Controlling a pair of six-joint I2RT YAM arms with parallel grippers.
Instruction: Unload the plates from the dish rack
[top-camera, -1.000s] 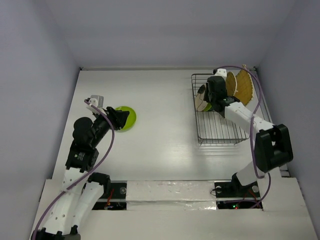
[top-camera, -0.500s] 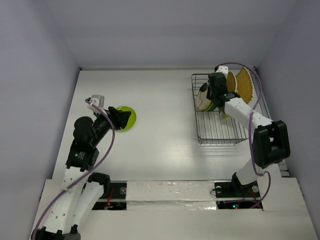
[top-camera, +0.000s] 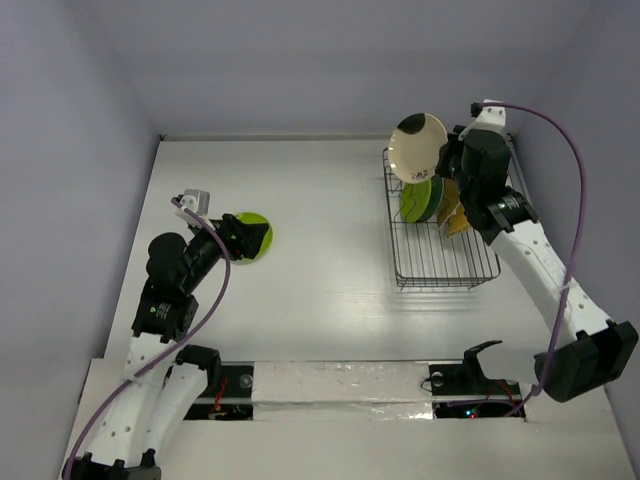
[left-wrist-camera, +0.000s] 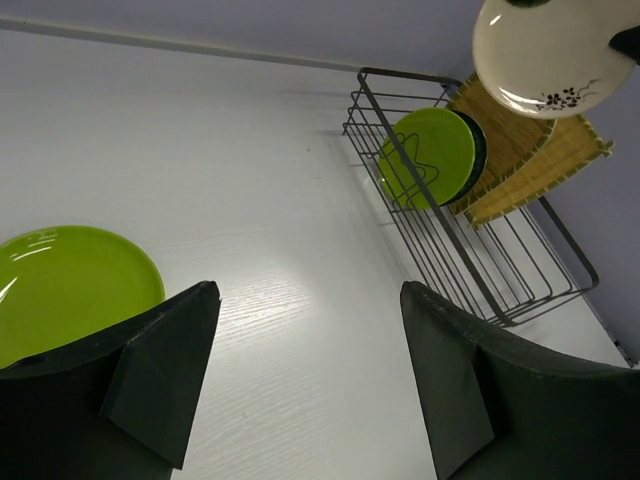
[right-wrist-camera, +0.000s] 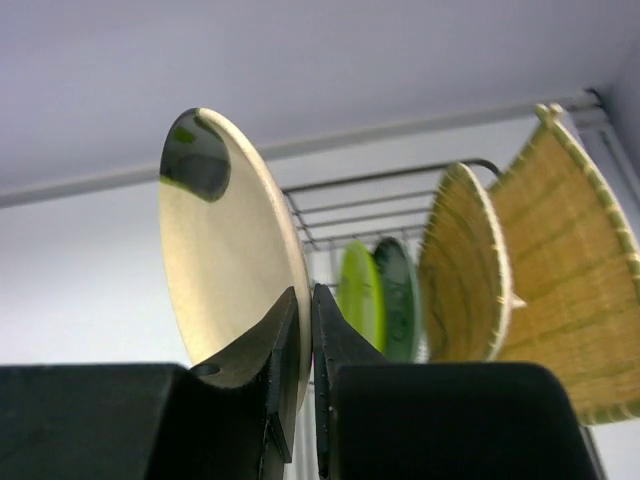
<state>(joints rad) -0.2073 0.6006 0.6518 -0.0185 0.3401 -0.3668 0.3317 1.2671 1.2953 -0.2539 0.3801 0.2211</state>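
Observation:
My right gripper (top-camera: 447, 160) (right-wrist-camera: 306, 310) is shut on the rim of a cream round plate (top-camera: 418, 148) (right-wrist-camera: 225, 250) and holds it upright above the far left end of the dark wire dish rack (top-camera: 445, 265) (right-wrist-camera: 390, 175). In the rack stand a lime-green plate (top-camera: 413, 200) (right-wrist-camera: 358, 295), a dark teal plate (right-wrist-camera: 400, 295), a rounded bamboo plate (right-wrist-camera: 465, 265) and a square bamboo plate (right-wrist-camera: 560, 270). My left gripper (top-camera: 245, 238) (left-wrist-camera: 310, 370) is open and empty just above a lime-green plate (top-camera: 252, 219) (left-wrist-camera: 70, 285) lying flat on the table.
The rack (left-wrist-camera: 470, 270) sits at the table's far right, close to the right wall. The back wall runs just behind it. The held cream plate (left-wrist-camera: 545, 55) shows in the left wrist view above the rack.
My right gripper has lifted the cream plate up out of the rack and swung toward the back right. The left arm has stayed over the lime-green plate.

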